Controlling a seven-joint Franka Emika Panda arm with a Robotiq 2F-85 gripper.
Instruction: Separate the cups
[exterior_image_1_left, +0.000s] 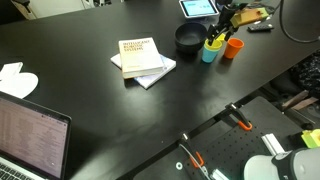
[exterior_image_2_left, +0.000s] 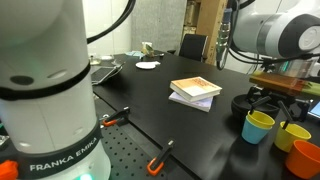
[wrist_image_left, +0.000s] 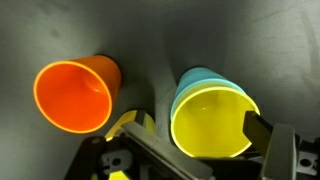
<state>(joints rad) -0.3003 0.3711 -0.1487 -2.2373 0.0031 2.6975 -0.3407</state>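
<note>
The cups stand at the table's far end. The yellow cup (wrist_image_left: 210, 125) sits nested inside the teal-blue cup (wrist_image_left: 200, 78); this pair also shows in both exterior views (exterior_image_1_left: 210, 50) (exterior_image_2_left: 258, 127). The orange cup (wrist_image_left: 75, 95) stands apart, just beside the pair (exterior_image_1_left: 232, 48). My gripper (wrist_image_left: 195, 132) hovers directly over the nested pair, open, with one finger on each side of the yellow rim and touching nothing. In an exterior view the gripper (exterior_image_1_left: 222, 27) hangs just above the cups.
A black bowl (exterior_image_1_left: 188, 38) stands close beside the cups. Stacked books (exterior_image_1_left: 143, 60) (exterior_image_2_left: 195, 92) lie mid-table. A laptop (exterior_image_1_left: 30, 135) and a white plate (exterior_image_1_left: 15, 78) are at one end, and a tablet (exterior_image_1_left: 197, 8) sits behind the bowl. Orange-handled clamps (exterior_image_1_left: 240, 121) grip the table edge.
</note>
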